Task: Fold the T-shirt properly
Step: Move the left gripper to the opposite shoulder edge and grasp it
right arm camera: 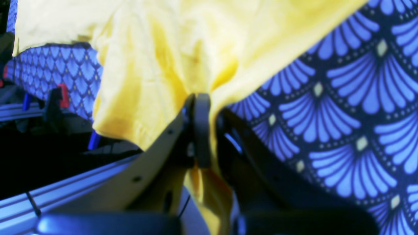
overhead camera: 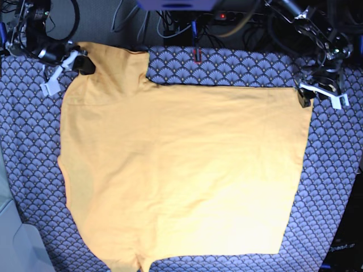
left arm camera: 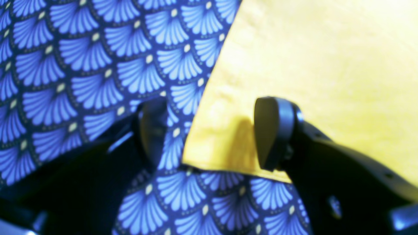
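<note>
The yellow-orange T-shirt (overhead camera: 181, 170) lies spread flat over most of the table, a sleeve sticking out at the far left. My right gripper (overhead camera: 84, 63) is at its far left corner. The right wrist view shows that gripper (right arm camera: 205, 130) shut on a bunched fold of the shirt (right arm camera: 156, 49), with the cloth lifted off the table there. My left gripper (overhead camera: 304, 99) is at the far right corner. In the left wrist view it (left arm camera: 212, 133) stands open, one finger (left arm camera: 272, 130) over the shirt's corner (left arm camera: 326, 65), the other on the cloth beside it.
A blue-grey scale-patterned table cloth (overhead camera: 34, 170) covers the table. Cables and equipment (overhead camera: 227, 17) crowd the space behind the far edge, where a red clamp (overhead camera: 197, 55) sits. A metal rail (right arm camera: 65, 192) runs along the table's edge near my right gripper.
</note>
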Available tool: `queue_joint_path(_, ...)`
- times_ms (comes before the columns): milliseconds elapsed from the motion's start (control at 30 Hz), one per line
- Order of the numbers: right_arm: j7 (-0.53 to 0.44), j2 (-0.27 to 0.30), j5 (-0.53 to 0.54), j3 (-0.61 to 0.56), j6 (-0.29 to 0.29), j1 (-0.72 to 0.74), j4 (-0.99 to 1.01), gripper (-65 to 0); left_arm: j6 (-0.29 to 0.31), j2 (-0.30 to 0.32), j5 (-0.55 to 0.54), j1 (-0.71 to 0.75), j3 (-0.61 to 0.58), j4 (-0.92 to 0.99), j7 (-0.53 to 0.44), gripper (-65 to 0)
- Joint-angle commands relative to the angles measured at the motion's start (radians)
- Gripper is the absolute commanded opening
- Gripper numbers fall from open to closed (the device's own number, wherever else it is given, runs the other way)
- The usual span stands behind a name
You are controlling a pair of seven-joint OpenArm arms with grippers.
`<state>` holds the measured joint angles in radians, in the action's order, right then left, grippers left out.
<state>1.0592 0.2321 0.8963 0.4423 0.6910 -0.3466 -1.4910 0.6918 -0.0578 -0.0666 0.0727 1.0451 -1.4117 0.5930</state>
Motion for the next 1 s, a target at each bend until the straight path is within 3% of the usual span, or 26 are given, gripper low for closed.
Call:
queue_joint_path(0,0.016,0.011,-0.015,-0.003,0.007,-0.004,-0.006,-65.0,0.006,-0.020,0.017,0.029,-0.001,-0.007,0.054,-25.0)
queue_joint_path(167,0.016,0.010,-0.015,-0.003,0.007,-0.004,-0.006,-65.0,0.006,-0.026,0.020,0.074,-0.001,-0.007,0.046,-39.5)
queue_joint_path(267,0.016,0.008,-0.015,-0.006,0.007,-0.004,-0.006,-65.0,0.006,-0.020,0.020,0.077,-0.001,0.024,0.046,-44.1)
queue_joint_path(400,0.016,0.010,-0.015,-0.017,0.007,-0.002,-0.006,-65.0,0.006,-0.009,0.021,0.072,-0.002,0.035,0.051,-45.1)
queue_joint_path(600,0.016,0.014,-0.015,-0.018,0.007,-0.004,-0.006,-65.0,0.006,0.002,0.020,0.072,-0.095,0.036,0.054,-45.1)
queue_joint_path(967,0.016,0.016,-0.015,-0.018,0.007,-0.004,-0.006,-65.0,0.006,-0.015,0.018,0.080,-0.096,0.036,0.057,-45.1)
